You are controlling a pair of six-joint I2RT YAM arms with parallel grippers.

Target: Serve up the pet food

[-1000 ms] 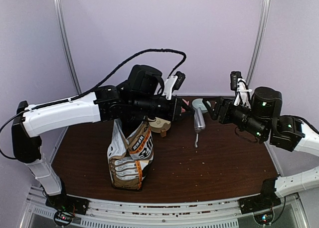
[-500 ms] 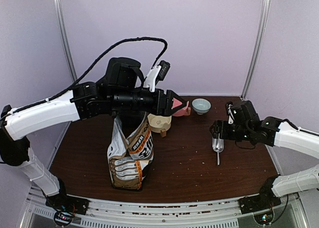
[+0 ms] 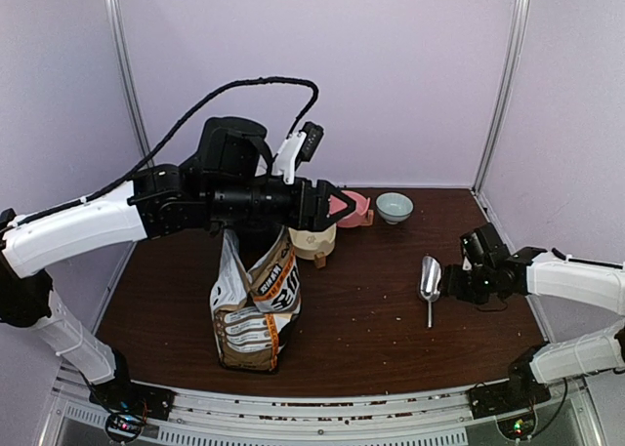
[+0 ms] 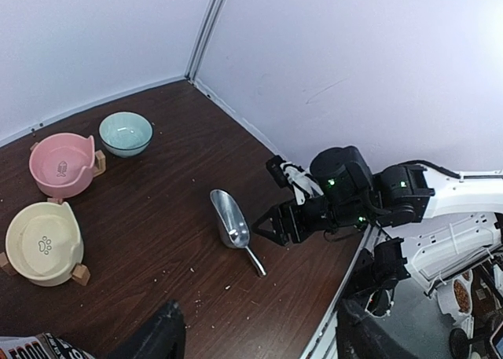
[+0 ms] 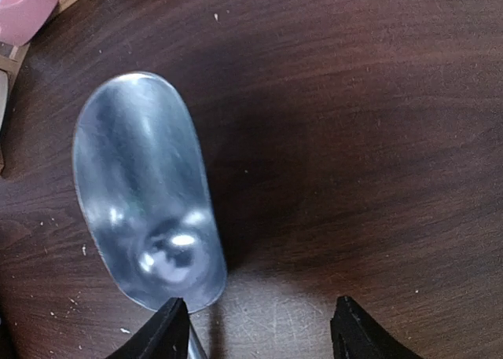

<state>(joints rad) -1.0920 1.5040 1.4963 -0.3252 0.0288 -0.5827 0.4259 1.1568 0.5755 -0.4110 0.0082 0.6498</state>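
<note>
1. The pet food (image 3: 352, 399) shows only as tiny loose pieces. They lie scattered along the near edge of the table (image 3: 391, 334), and a few specks dot the wood around the scoop. No view shows whether there is any inside the bag.
2. The scoop (image 5: 145, 194) is silver metal. It lies flat on the table right of centre, hollow side up and bare inside. Its handle points toward the near edge.
3. The right gripper (image 5: 259, 331) sits low over the handle end of the scoop. Its fingers are spread apart. The handle passes just beside one finger and is not clamped, so this claw is released.
4. The printed bag (image 3: 256, 304) stands upright at left of centre, with a crumpled top. It is directly under the left arm.
5. The left gripper (image 3: 327, 204) hangs high above the table, over the bag and the bowls behind it. In the left wrist view its two fingers (image 4: 165, 335) stand wide apart with only the tabletop between them. This claw is released and holds nothing.
6. Three bowls sit at the far side of the table.
   - The yellow bowl (image 4: 39, 241) is beside the bag.
   - The pink bowl (image 4: 61, 164) is just behind the yellow bowl.
   - The teal bowl (image 4: 126, 133) is close beside the pink bowl, on the side toward the right arm.
   - All three show bare insides.
</note>
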